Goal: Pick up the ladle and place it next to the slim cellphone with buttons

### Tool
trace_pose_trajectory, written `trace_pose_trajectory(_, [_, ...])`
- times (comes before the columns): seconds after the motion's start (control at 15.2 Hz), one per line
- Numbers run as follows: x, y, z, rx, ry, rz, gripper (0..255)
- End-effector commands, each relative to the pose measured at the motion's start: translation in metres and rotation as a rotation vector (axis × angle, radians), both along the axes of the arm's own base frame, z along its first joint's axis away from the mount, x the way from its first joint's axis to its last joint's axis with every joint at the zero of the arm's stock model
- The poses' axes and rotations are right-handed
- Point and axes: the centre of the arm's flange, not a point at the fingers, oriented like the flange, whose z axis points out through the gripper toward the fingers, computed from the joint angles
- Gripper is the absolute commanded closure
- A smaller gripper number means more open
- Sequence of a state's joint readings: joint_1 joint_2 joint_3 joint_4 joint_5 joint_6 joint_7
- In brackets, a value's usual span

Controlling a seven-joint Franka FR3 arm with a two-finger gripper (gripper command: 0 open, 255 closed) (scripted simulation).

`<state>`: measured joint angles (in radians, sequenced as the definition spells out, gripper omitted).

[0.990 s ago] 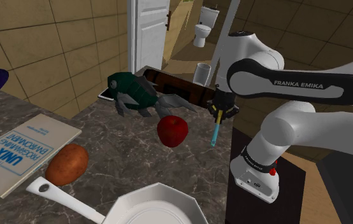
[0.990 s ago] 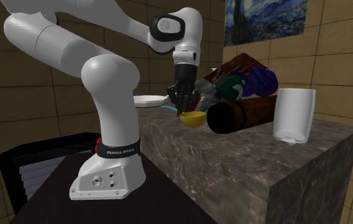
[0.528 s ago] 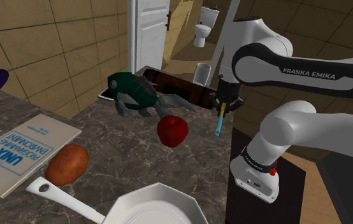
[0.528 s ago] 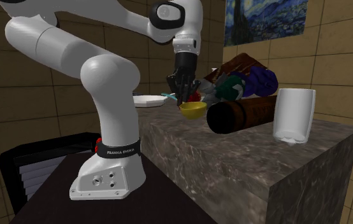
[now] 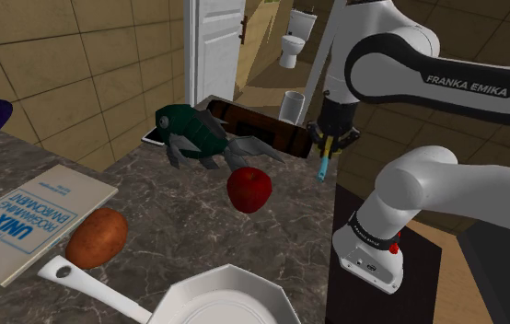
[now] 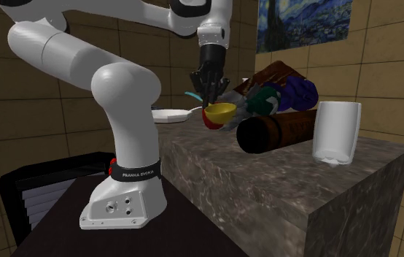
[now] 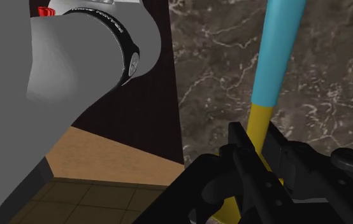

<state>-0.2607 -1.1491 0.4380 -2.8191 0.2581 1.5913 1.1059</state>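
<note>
Jaws clamped on the ladle [image 7: 276, 57]. The wrist view shows the yellow stretch of the handle pinched between the black fingers, with the blue end running out past them over the marbled table [image 7: 334, 95].

Ladle is off the table and in the air. In the second exterior view its yellow bowl [image 6: 220, 112] sits just under the gripper [image 6: 209, 99]. In the shoulder view the blue handle [image 5: 320, 167] sticks out sideways from the gripper [image 5: 329, 145], toward the camera.

Risks, as I judge them:
- The hold is on a thin round handle, and a quick swing could let it pivot or slide in the jaws.
- The ladle hangs close to the table's edge by the stand, so a slip here likely sends it off the table.
- The handle sticking out sideways could clip the apple [image 5: 249, 187] or the green toy [image 5: 191, 134] if carried across low.
- I cannot pick out the phone with certainty, so the drop spot is unclear.

Arm pose: elbow folded high, with the forearm crossing the shoulder view's upper right. The wrist points nearly straight down and the hand is above the table's near edge, close to the stand.
</note>
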Motion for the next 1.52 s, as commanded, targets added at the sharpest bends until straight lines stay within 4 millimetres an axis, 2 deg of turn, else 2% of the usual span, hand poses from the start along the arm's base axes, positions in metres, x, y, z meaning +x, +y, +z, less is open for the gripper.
trace_pose_trajectory(0.0, [0.000,0.000,0.012,0.000,0.000,0.000,255])
trace_pose_trajectory(0.2, [0.000,0.000,0.026,0.000,0.000,0.000,255])
trace_pose_trajectory(1.45, [0.251,-0.014,0.027,0.000,0.000,0.000,255])
